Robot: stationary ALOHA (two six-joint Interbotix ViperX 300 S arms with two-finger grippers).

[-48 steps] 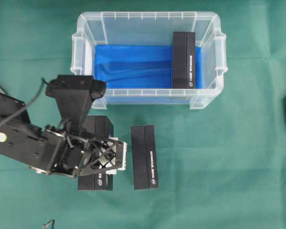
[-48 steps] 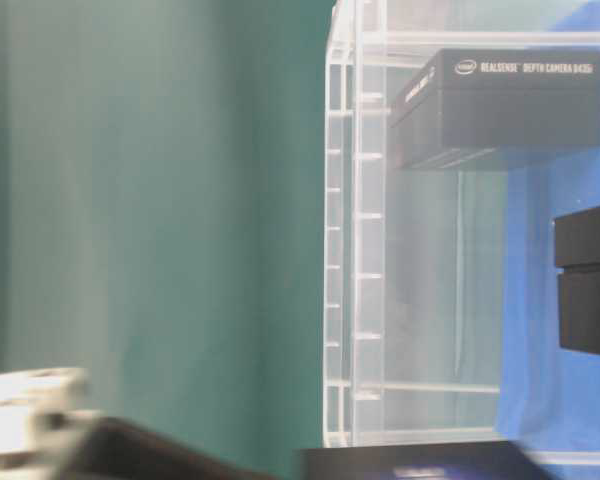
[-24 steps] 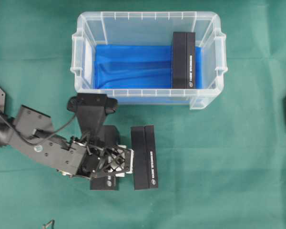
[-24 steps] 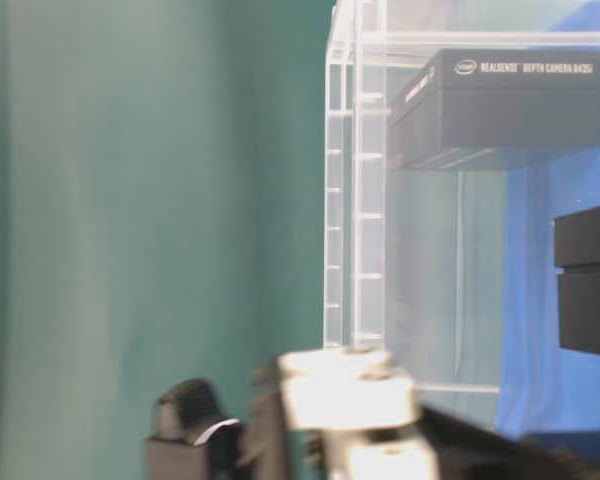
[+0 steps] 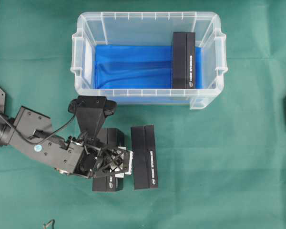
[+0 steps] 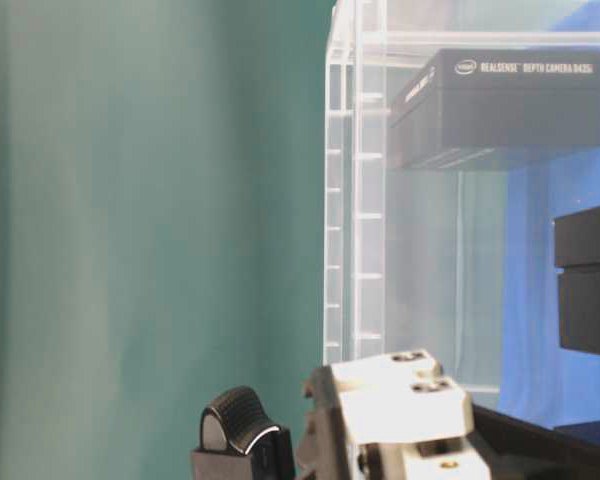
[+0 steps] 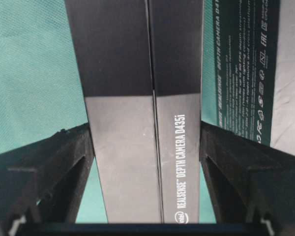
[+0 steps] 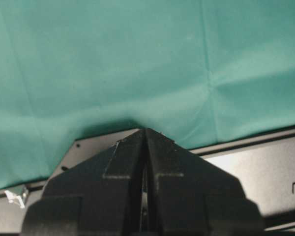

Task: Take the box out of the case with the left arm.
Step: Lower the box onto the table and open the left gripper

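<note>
Left wrist view: claw (image 7: 145, 147) flanks box (image 7: 137, 123); contact seemingly unclear.

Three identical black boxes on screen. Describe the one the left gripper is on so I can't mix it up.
Start at the clear case on the green cloth. In front of its near wall two black boxes lie side by side. Yours is the left box, mostly covered by the left gripper, fingers on both long sides; the right box lies bare.
</note>
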